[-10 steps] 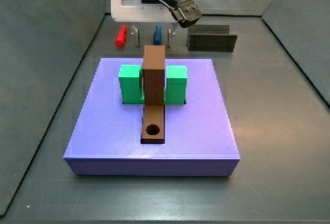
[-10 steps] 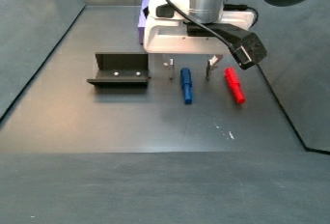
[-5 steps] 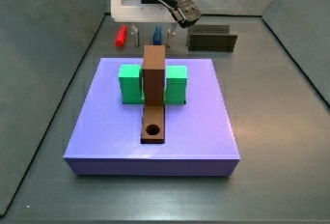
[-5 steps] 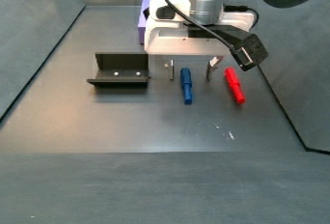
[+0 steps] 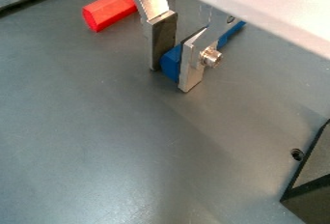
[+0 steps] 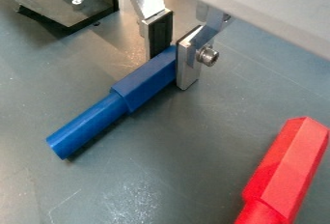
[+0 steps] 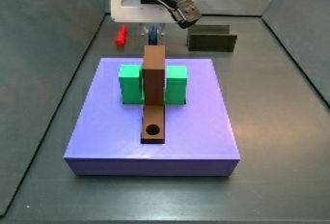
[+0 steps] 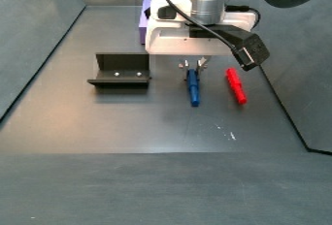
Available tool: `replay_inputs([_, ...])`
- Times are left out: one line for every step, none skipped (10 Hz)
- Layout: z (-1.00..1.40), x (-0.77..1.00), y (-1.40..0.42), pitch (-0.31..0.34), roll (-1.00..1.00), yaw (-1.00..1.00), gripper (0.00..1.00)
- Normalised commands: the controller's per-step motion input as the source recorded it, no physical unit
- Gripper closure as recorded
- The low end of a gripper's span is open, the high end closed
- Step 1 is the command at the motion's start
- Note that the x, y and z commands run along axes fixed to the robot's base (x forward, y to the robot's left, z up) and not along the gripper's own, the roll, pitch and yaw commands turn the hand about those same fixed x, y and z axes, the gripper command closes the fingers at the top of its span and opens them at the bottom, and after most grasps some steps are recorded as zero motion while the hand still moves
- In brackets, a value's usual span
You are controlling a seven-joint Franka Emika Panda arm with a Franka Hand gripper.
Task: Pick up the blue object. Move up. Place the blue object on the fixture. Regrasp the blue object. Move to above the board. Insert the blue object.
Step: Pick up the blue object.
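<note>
The gripper (image 6: pixel 172 46) has been closing since a moment ago over the blue object (image 6: pixel 119 107), lying mid-worktop beside the red piece (image 6: pixel 281 173), its end now bracketed by narrowly spread jaws, so pickup seems imminent.

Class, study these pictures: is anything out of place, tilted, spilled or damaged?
Nothing stands out. The hand is low at the floor, its fingers straddling one end of the blue object, which lies flat. The red object lies beside it, and the fixture stands upright, apart from both.
</note>
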Motion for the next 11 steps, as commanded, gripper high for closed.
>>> replay_inputs([0.00,0.00,0.00,0.000,0.00,0.00,1.00])
replay_inputs([0.00,0.00,0.00,0.000,0.00,0.00,1.00])
replay_inputs([0.00,0.00,0.00,0.000,0.00,0.00,1.00])
replay_inputs([0.00,0.00,0.00,0.000,0.00,0.00,1.00])
replay_inputs([0.00,0.00,0.00,0.000,0.00,0.00,1.00])
replay_inputs([0.00,0.00,0.00,0.000,0.00,0.00,1.00])
replay_inputs([0.00,0.00,0.00,0.000,0.00,0.00,1.00])
replay_inputs([0.00,0.00,0.00,0.000,0.00,0.00,1.00])
replay_inputs([0.00,0.00,0.00,0.000,0.00,0.00,1.00])
replay_inputs([0.00,0.00,0.00,0.000,0.00,0.00,1.00])
replay_inputs([0.00,0.00,0.00,0.000,0.00,0.00,1.00])
